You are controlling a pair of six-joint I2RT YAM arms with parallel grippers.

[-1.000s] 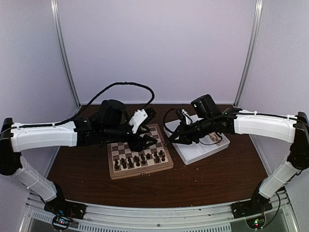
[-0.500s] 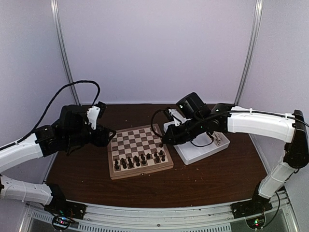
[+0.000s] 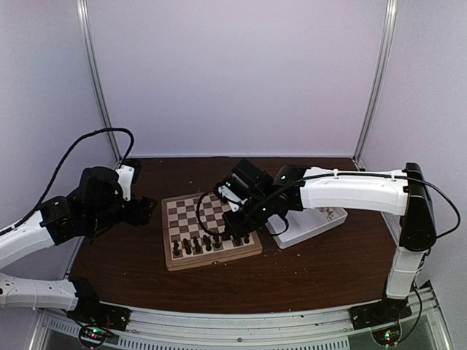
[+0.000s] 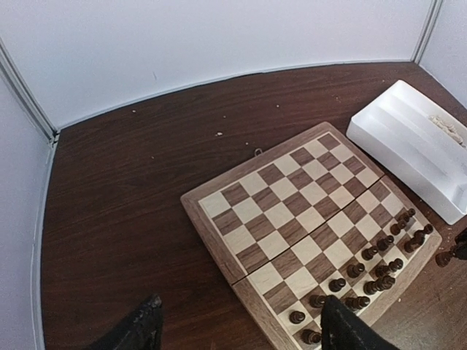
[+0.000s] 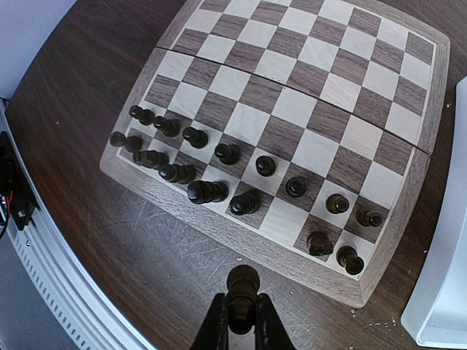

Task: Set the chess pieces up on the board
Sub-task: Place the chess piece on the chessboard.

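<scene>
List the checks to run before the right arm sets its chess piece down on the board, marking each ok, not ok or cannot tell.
1. Right gripper shut on a dark piece: ok.
2. A free square is left in the nearest row of the board: ok.
3. Held piece lined up over that square: cannot tell.
4. Left gripper open, holding nothing: ok.
5. Left gripper off the board, out to its side: ok.

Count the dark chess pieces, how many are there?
16 dark chess pieces: eight in one chessboard row, seven in the edge row, one pinched in the right gripper. Others may be hidden.
</scene>
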